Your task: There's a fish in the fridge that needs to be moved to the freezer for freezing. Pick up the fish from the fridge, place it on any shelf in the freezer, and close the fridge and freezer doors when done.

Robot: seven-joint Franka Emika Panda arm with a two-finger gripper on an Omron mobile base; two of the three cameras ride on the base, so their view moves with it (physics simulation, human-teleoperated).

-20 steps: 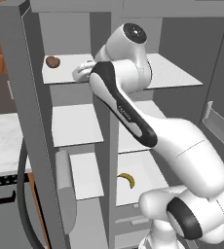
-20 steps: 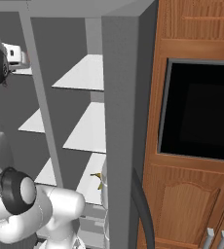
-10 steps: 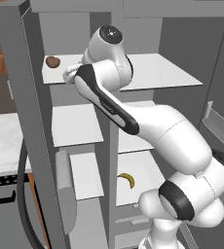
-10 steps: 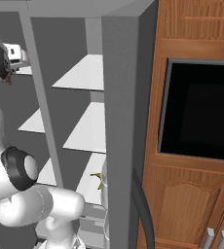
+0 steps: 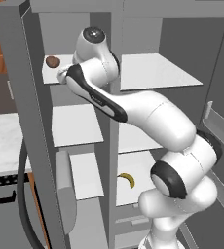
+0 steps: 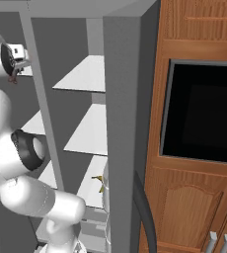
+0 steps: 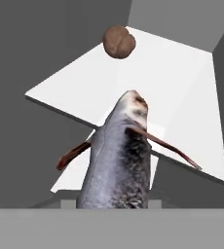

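Observation:
My gripper (image 5: 61,76) is shut on the fish (image 7: 121,155), a grey-black body with thin reddish fins that juts out in front of the hand and hides the fingertips. The fish hangs in the air just before the freezer's (image 5: 72,121) top shelf (image 7: 182,87), its nose over the shelf's front edge. A round brown lump (image 7: 119,42) lies at the back of that shelf, also seen as the lump (image 5: 52,62) in the left base view. From the right, the gripper (image 6: 14,69) shows at the upper left. The fridge (image 5: 158,73) stands open to the right.
A yellow banana (image 5: 127,180) lies on a lower fridge shelf. The fridge door (image 5: 221,121) with its grey bins stands open at the right, the freezer door (image 5: 16,107) at the left. A marble counter (image 5: 2,141) lies left; wooden cabinets and a black oven (image 6: 204,108) stand right.
The arm has swung left from the divider toward the freezer's top shelf, carrying the fish. The jaws stayed shut on it.

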